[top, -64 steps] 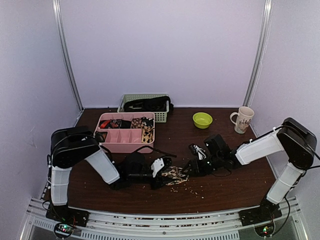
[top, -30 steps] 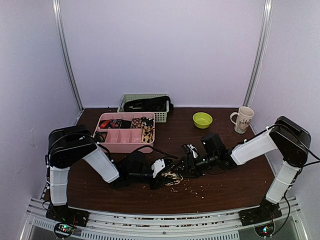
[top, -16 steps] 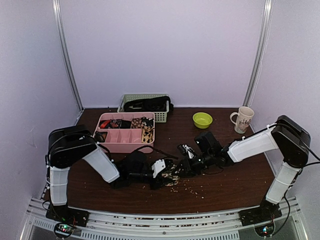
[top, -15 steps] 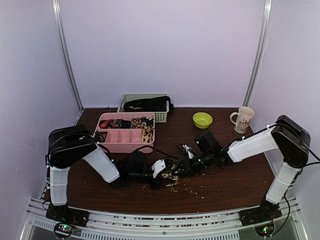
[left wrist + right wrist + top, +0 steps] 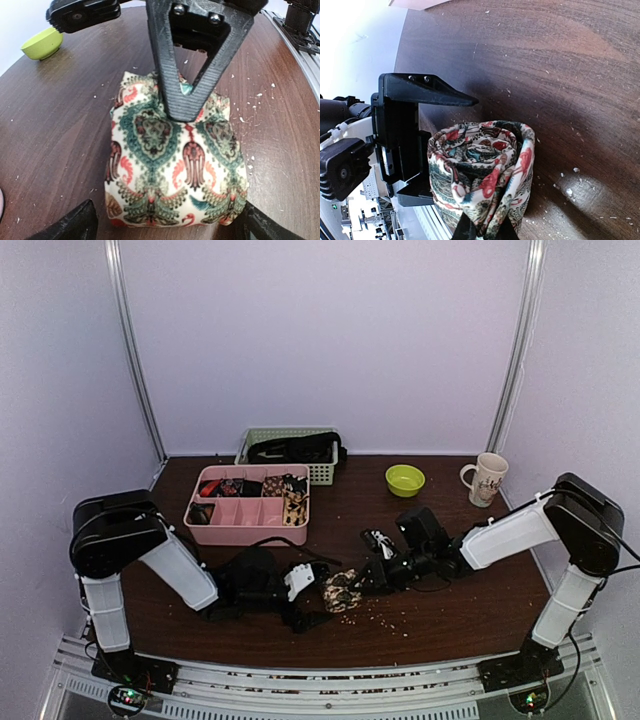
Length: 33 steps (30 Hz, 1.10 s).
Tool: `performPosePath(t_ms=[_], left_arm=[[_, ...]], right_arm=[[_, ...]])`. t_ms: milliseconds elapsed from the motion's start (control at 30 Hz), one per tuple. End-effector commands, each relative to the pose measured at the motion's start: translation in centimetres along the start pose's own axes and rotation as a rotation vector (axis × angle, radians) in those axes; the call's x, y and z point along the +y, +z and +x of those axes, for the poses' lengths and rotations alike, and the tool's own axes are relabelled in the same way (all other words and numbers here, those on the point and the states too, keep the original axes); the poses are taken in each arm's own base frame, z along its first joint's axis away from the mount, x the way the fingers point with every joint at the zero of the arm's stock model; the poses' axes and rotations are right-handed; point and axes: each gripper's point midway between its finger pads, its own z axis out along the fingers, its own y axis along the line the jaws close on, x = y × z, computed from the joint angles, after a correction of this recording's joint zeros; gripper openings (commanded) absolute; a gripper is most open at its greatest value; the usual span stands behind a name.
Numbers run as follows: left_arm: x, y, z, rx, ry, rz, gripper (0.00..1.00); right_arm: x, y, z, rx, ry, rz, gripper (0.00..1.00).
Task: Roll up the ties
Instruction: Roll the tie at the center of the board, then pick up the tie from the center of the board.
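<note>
Tie (image 5: 175,165), patterned in cream, teal and red, sat wound into a compact coil on the desk (image 5: 470,615), near the front middle between the two arms. The right pincer (image 5: 481,231) was clamped on the coil's edge with one finger pushed into the folds, which I judged held the roll from springing loose. The left pincer (image 5: 170,227) stood wide, its fingers on either side of the roll's near end and apparently clear of it.

This tie looked fully rolled. What seemed left was moving it to the pink tray (image 5: 245,532), where some compartments held patterned bundles and others looked bare. The green basket (image 5: 322,477) behind held dark cloth, possibly more ties to roll, though it was too small to tell.
</note>
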Motion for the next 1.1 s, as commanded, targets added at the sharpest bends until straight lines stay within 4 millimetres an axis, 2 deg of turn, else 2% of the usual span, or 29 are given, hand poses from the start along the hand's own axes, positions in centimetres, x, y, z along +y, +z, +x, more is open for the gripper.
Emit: performPosePath(t_ms=[0, 333, 433, 533, 567, 600, 700, 800, 1067], left_arm=[[0.9, 0.0, -1.0, -0.041, 0.019, -0.045, 0.98], [0.3, 3.9, -3.8, -0.127, 0.04, -0.062, 0.97], [-0.1, 4.1, -4.0, -0.13, 0.042, -0.034, 0.82], [-0.4, 3.2, -3.9, -0.131, 0.048, -0.026, 0.53], [-0.6, 2.9, -3.7, -0.129, 0.046, -0.02, 0.51], [-0.7, 2.6, -3.6, -0.124, 0.043, -0.013, 0.56], [-0.5, 1.2, -3.6, -0.126, 0.017, -0.038, 0.96], [0.8, -1.0, -4.1, -0.164, -0.027, -0.132, 0.98], [4.9, -5.0, -2.1, -0.117, -0.252, -0.262, 0.98]], right_arm=[[-0.1, -0.4, -0.1, -0.029, 0.006, -0.006, 0.0], [1.6, -0.3, -0.2, -0.021, -0.006, -0.073, 0.0], [1.7, -0.4, -0.1, -0.019, -0.013, -0.068, 0.0], [1.8, -0.7, -0.3, -0.02, -0.03, -0.055, 0.0], [1.9, -0.8, -0.4, -0.022, -0.038, -0.048, 0.0], [2.0, -0.9, -0.5, -0.023, -0.045, -0.043, 0.0], [2.3, -1.1, -0.8, -0.024, -0.057, -0.038, 0.0], [2.7, -1.4, -0.9, -0.027, -0.069, -0.037, 0.0], [4.3, -3.3, -2.0, -0.043, -0.175, 0.012, 0.0]])
